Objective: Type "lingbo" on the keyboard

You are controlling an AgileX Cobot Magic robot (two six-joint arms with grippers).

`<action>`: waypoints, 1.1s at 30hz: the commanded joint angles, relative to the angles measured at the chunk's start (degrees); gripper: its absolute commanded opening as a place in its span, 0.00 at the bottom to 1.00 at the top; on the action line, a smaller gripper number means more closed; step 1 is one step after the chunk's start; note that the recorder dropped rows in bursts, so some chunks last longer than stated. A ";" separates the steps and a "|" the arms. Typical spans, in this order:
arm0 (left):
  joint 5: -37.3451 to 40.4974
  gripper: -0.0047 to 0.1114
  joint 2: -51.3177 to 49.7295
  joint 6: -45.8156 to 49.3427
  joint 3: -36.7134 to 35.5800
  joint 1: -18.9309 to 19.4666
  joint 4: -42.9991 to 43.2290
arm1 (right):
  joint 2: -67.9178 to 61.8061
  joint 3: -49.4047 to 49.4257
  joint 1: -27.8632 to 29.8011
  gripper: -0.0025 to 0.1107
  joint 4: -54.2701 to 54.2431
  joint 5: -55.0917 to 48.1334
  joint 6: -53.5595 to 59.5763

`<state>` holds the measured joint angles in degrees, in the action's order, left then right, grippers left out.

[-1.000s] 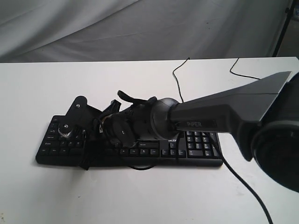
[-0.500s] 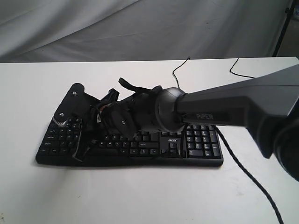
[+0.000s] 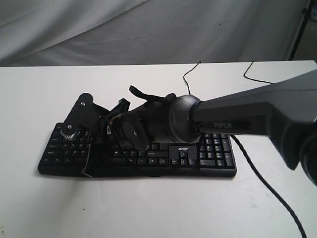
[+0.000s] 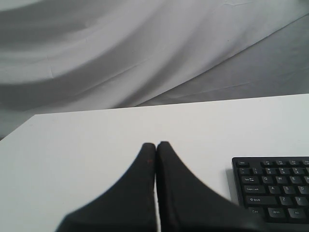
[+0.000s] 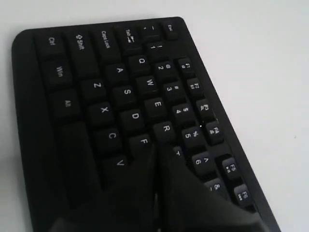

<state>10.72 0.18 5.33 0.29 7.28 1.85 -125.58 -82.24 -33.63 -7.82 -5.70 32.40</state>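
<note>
The black keyboard [image 3: 163, 161] lies flat on the white table with its acer logo facing the exterior camera. My right arm reaches across it from the right. The right gripper [image 3: 90, 166] hangs over the keyboard's left half. In the right wrist view the right gripper [image 5: 157, 150] is shut, its tip low over the keyboard [image 5: 96, 87] between the F and T legends, hiding the key under it. The left gripper [image 4: 156, 145] is shut and empty above bare table, left of the keyboard [image 4: 275, 188]; the exterior view does not show it.
A thin black cable [image 3: 188, 84] runs from the keyboard toward the table's far edge, and a second one [image 3: 257, 77] lies at the back right. The arm's own cable [image 3: 262, 183] trails toward the front right. Grey cloth [image 3: 148, 29] hangs behind the table.
The right gripper lifted off the keyboard's left half, then came down again a little. The arm's wrist shifted slightly right and up. The keyboard has not moved.
</note>
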 commanded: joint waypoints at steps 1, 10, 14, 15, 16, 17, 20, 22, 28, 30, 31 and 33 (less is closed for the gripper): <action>-0.24 0.05 -0.18 -0.16 -0.29 -0.22 -0.03 | 1.36 1.79 0.43 0.02 0.41 0.24 0.50; -0.24 0.05 -0.18 -0.16 -0.29 -0.22 -0.03 | 1.17 2.44 0.43 0.02 0.41 0.09 0.50; -0.24 0.05 -0.18 -0.16 -0.29 -0.22 -0.03 | 0.90 2.44 0.43 0.02 0.41 -0.06 0.50; -0.24 0.05 -0.18 -0.16 -0.29 -0.22 -0.03 | 0.66 2.44 0.31 0.02 0.41 0.23 0.50; -0.24 0.05 -0.18 -0.16 -0.29 -0.22 -0.03 | 0.39 2.44 0.31 0.02 0.41 0.21 0.50; -0.24 0.05 -0.18 -0.16 -0.29 -0.22 -0.03 | 0.13 2.44 0.21 0.02 0.41 0.21 0.50; -0.24 0.05 -0.18 -0.16 -0.29 -0.22 -0.03 | -0.14 2.44 0.21 0.02 0.41 0.33 0.50; -0.24 0.05 -0.18 -0.16 -0.29 -0.22 -0.03 | -0.14 2.44 0.21 0.02 0.41 0.75 0.50; -0.24 0.05 -0.18 -0.16 -0.29 -0.22 -0.03 | -0.14 2.44 0.21 0.02 0.41 1.17 0.37; -0.24 0.05 -0.18 -0.16 -0.29 -0.22 -0.03 | -0.68 2.44 0.06 0.02 0.04 1.27 0.37; -0.24 0.05 -0.18 -0.16 -0.29 -0.22 -0.03 | -0.90 2.44 0.06 0.02 -0.07 1.29 0.27; -0.24 0.05 -0.18 -0.16 -0.29 -0.22 -0.03 | -1.86 2.44 -0.11 0.02 -0.07 1.18 0.27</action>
<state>10.72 0.18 5.33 0.29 7.28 1.85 -126.53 -80.11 -33.63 -7.71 -5.25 32.40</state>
